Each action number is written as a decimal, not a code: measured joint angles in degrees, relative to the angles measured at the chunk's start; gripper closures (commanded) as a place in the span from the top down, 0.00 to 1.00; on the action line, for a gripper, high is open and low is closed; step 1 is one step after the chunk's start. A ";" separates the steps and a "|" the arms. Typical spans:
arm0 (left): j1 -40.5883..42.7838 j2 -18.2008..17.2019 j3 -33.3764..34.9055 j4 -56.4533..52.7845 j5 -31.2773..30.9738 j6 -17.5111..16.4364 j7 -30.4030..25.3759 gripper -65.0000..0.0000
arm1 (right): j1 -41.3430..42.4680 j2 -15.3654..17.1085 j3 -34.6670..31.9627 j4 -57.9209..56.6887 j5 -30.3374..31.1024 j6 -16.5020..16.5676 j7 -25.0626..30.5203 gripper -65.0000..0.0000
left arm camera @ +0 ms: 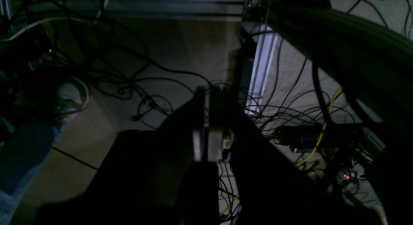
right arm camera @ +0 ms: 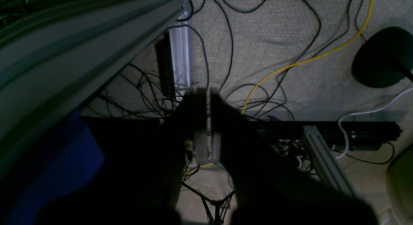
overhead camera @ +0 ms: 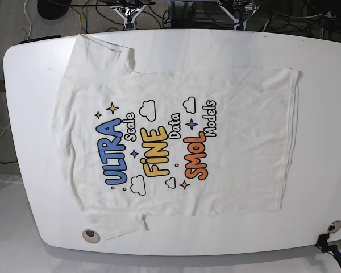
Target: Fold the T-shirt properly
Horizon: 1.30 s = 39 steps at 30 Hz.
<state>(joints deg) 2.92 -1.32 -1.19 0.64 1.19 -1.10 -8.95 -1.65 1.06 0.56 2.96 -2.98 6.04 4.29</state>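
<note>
Left tool (left arm camera: 208, 122): nearest the left wrist camera, dark fingers pressed together, clenched on nothing, hanging over the floor beside the counter.
Right tool (right arm camera: 206, 125): close to its own camera, fingers likewise pressed together, nothing between them.
Floor under left tool: pale carpet (left arm camera: 180, 54) strewn with black cables, one yellow cable (left arm camera: 326, 122) among them, an aluminium frame rail (left arm camera: 261, 67) standing upright.
Floor under right tool: grey carpet, a yellow cable (right arm camera: 300, 60) curving across, a white cable (right arm camera: 361, 118), a dark round base (right arm camera: 380, 57) at the right.
T-shirt (overhead camera: 176, 145): spread flat, print side up, on the white counter (overhead camera: 318, 57); collar toward the base view's left, hem toward its right.
Print: blue "ULTRA", yellow "FINE", orange "SMOL", with clouds and stars.
Sleeves: one lies toward the far edge, the other reaches the near edge, just beside a round hole (overhead camera: 91, 234) in the counter.
Arms: both grippers show at the top edge of the base view.
</note>
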 measured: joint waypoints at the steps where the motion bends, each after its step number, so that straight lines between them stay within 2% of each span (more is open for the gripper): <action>1: 0.74 -0.11 0.02 0.33 0.00 -0.09 -0.17 0.00 | -0.37 0.15 0.04 0.15 -0.02 0.00 0.28 0.01; 8: 6.86 -2.10 0.17 5.27 -1.53 -0.26 -0.48 0.00 | -6.43 2.40 -0.09 4.48 0.00 -0.02 0.98 0.00; 13: 12.31 -5.01 0.55 12.44 -3.67 -0.44 -1.25 0.00 | -11.56 5.16 -0.52 10.43 0.00 0.00 1.97 0.01; 15: 12.22 -4.94 0.55 10.88 -3.58 -0.22 -2.27 0.01 | -11.58 5.40 -0.74 10.27 0.04 0.20 2.84 0.00; 16: 12.68 -4.87 0.55 11.47 -3.63 -0.22 -2.29 0.01 | -11.80 5.42 -0.81 10.51 0.04 0.17 1.57 0.01; 19: 14.69 -4.79 0.50 14.82 -3.87 -0.85 -2.47 0.00 | -14.16 5.38 -0.79 14.19 0.46 0.72 3.80 0.00; 22: 17.79 -5.88 0.50 18.18 -4.59 -0.81 -1.51 0.00 | -17.62 6.62 -0.81 16.94 1.62 0.85 3.48 0.00; 26: 23.26 -7.50 0.44 28.02 -6.38 -0.46 -0.66 0.00 | -22.99 9.86 -0.98 21.31 3.28 0.87 2.91 0.00; 27: 24.39 -7.72 0.44 29.57 -6.49 -0.70 0.44 0.00 | -23.74 10.71 -1.20 24.13 3.48 0.94 4.20 0.00; 30: 29.73 -9.42 0.50 37.00 -7.06 -1.11 -0.33 0.00 | -27.08 12.96 -1.31 30.49 4.74 1.22 4.11 0.00; 33: 34.82 -10.36 0.31 45.22 -6.88 -0.87 2.69 0.00 | -31.80 14.27 -1.40 36.22 4.79 1.38 3.10 0.00; 35: 39.45 -11.58 -0.04 51.17 -7.23 -1.11 1.20 0.00 | -34.80 15.89 -1.44 40.76 5.16 1.31 4.28 0.00; 36: 40.57 -11.72 -0.24 52.92 -7.19 -0.33 5.97 0.00 | -36.52 16.96 -1.27 44.00 5.84 1.16 4.04 0.00; 37: 43.12 -12.02 -0.46 56.35 -7.52 -0.52 4.04 0.00 | -37.53 17.40 -1.40 45.48 5.81 0.66 1.62 0.00; 39: 46.53 -12.66 -0.59 60.89 -8.02 -1.36 3.87 0.00 | -41.35 18.29 -1.38 50.95 6.47 1.55 2.82 0.00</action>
<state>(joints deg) 49.45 -13.98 -1.78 61.54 -6.83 -2.46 -5.08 -43.00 19.35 -0.82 53.91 3.49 7.60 7.11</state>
